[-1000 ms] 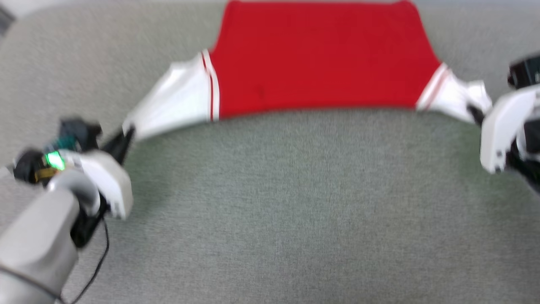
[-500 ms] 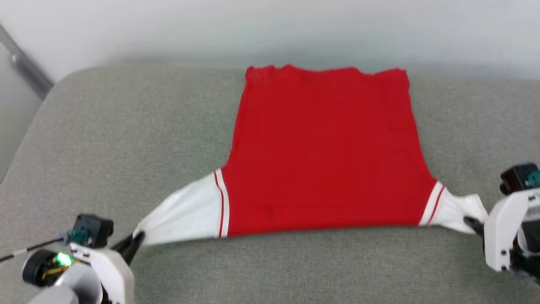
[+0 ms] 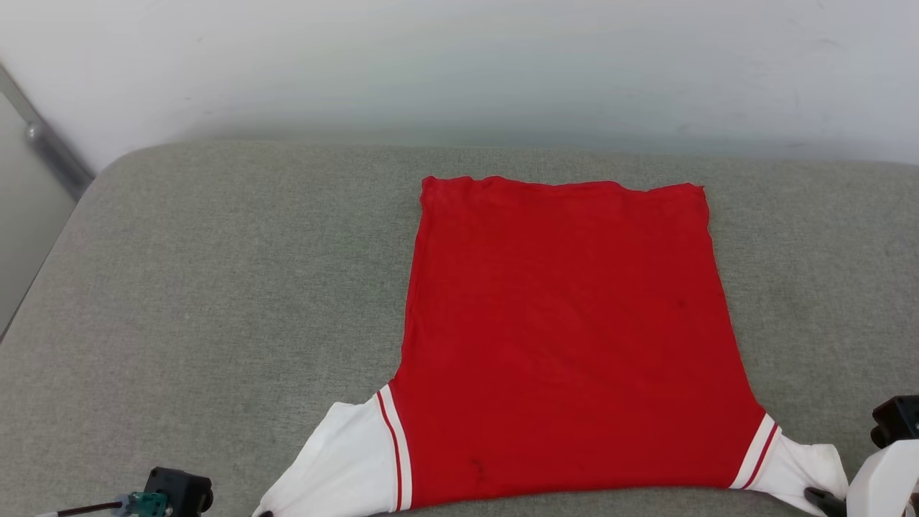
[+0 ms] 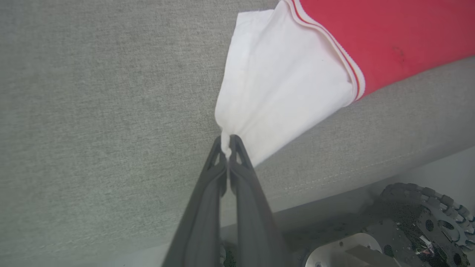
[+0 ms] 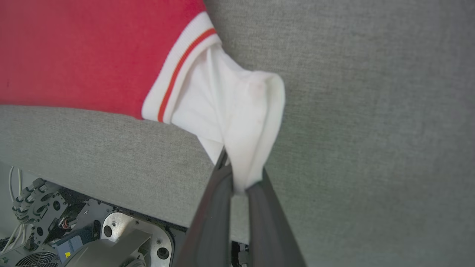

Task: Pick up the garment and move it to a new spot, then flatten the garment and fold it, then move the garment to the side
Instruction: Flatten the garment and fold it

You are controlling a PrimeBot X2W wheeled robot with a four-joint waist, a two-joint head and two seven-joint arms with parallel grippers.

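red white-sleeved jersey shirt (image 3: 567, 337) flat on grey fabric cushion (image 3: 215, 287), left end effector (image 4: 227, 142) and right end effector (image 5: 239, 181) each pinching a sleeve.

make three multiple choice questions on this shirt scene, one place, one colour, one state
1. Where does the garment lie?
A. on the grey cushion
B. on a wooden floor
C. in a basket

2. What colour are its sleeves?
A. black
B. white
C. blue

3. How is the left gripper?
A. open above the shirt
B. shut on a sleeve tip
C. holding a hanger

Answers: 1 A, its red body spreads over grey fabric; 2 B, both show white beside striped trim; 3 B, it pinches white cloth.
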